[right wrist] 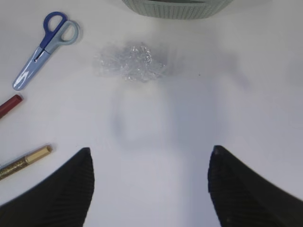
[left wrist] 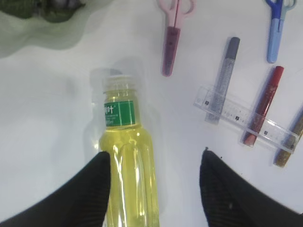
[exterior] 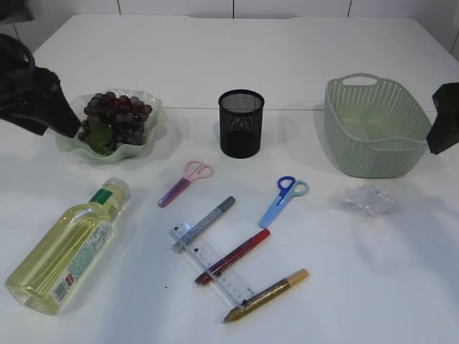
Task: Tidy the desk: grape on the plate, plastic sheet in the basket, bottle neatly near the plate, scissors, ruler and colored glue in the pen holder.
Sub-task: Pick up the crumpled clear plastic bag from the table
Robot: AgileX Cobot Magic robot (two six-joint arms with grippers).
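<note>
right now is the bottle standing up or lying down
Lying down: the bottle rests on its side on the table, cap toward the plate.

The left gripper [left wrist: 154, 189] hangs above a clear bottle [left wrist: 129, 156] of yellow liquid with a green neck label, its jaws apart. Pink scissors [left wrist: 171, 33] lie beyond. To the right, grey [left wrist: 225, 71], red [left wrist: 265, 101] and gold [left wrist: 289, 142] glue pens cross a transparent ruler [left wrist: 246, 118]; blue scissors [left wrist: 277, 28] lie nearby.

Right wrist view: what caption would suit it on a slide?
Open jaws hover above a crumpled plastic sheet lying just before the green basket.
</note>
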